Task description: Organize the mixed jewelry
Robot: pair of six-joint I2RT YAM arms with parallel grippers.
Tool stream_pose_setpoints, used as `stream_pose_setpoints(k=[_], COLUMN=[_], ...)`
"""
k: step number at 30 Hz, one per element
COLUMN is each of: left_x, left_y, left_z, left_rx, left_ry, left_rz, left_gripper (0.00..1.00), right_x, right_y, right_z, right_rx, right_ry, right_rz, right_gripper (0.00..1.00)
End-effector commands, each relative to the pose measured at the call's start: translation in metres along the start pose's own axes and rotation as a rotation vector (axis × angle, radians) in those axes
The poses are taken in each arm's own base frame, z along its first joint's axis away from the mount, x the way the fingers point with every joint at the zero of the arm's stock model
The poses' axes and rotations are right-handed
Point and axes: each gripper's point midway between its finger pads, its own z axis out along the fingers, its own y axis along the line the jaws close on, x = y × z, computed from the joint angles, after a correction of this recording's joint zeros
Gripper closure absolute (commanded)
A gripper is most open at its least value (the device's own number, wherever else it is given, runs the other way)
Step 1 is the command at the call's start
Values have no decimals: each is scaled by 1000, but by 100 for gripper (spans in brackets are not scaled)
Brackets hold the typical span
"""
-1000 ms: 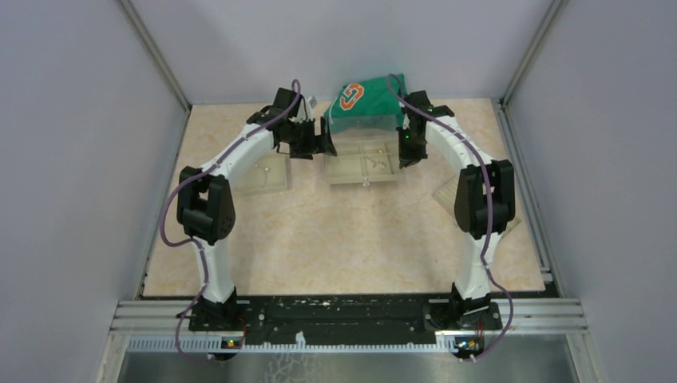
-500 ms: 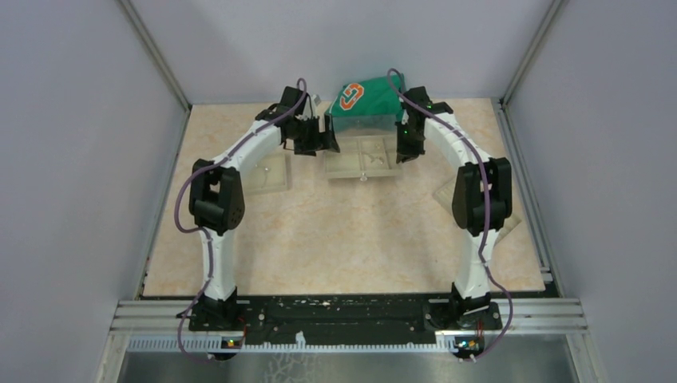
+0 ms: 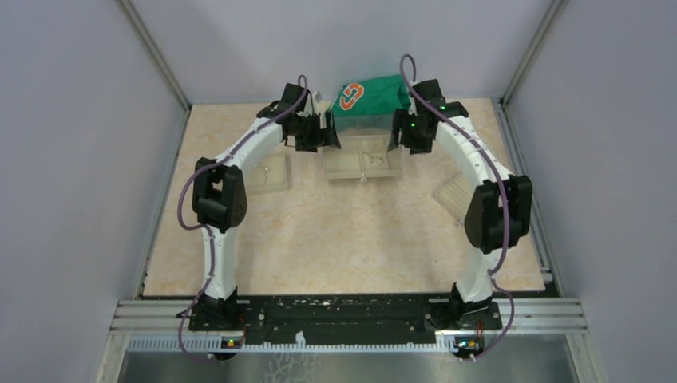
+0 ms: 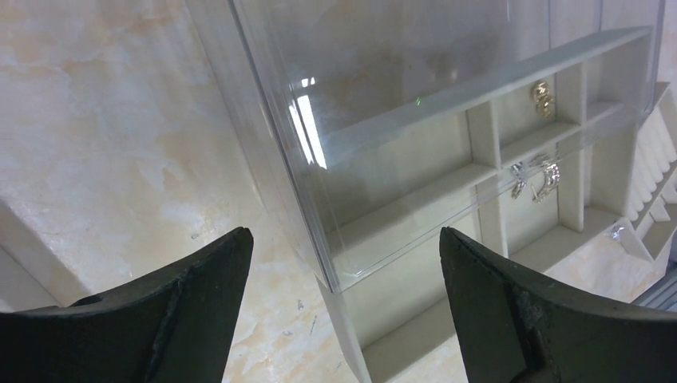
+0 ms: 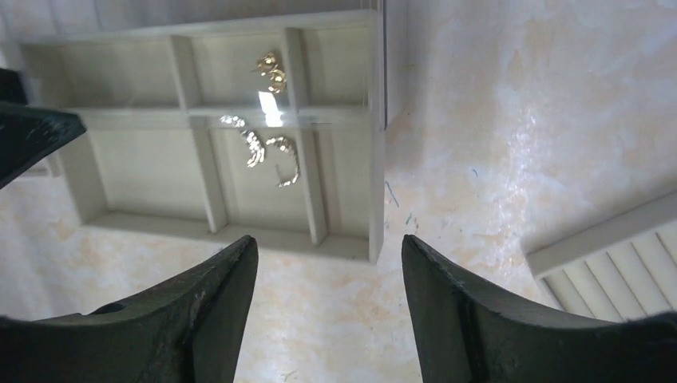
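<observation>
The beige table (image 3: 343, 239) has a green cloth (image 3: 375, 96) at its far edge. Just in front of the cloth sits a clear box (image 3: 351, 176) with its compartmented drawer pulled out. The left gripper (image 3: 326, 134) and right gripper (image 3: 395, 137) hover at either side of the box, both spread wide and holding nothing. Curved silvery earrings (image 5: 267, 152) lie in one compartment, and a small gold piece (image 5: 270, 70) lies in the next.

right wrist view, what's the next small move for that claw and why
Probably shift the right claw a little toward the left of this view and lower it toward the earrings. Its jaws stand open and empty, centred over the near wall of the tray, while the earrings lie loose in a compartment just beyond, left of centre.
</observation>
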Motion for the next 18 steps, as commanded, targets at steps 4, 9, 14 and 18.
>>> stream_pose_setpoints(k=[4,9,14,18], left_x=[-39,-77,-113,-129], left_y=[-25,-10,-7,-2], left_z=[-27,-16,-1,7], left_rx=[50,-4,51,90], left_ry=[-122,-223,-293,-349], left_rz=[10,-72,-115,-135], left_gripper=[6,6,7,7], right_x=[-24,-70,-110,-136], right_y=[-8,-26,-25,-17], right_z=[-70,-42,-5,23], right_rx=[-89,-58,-56,-88], right_ry=[-253,-306,-307,-287], right_rz=[173,271,297,306], right_gripper=[31,32,33,34])
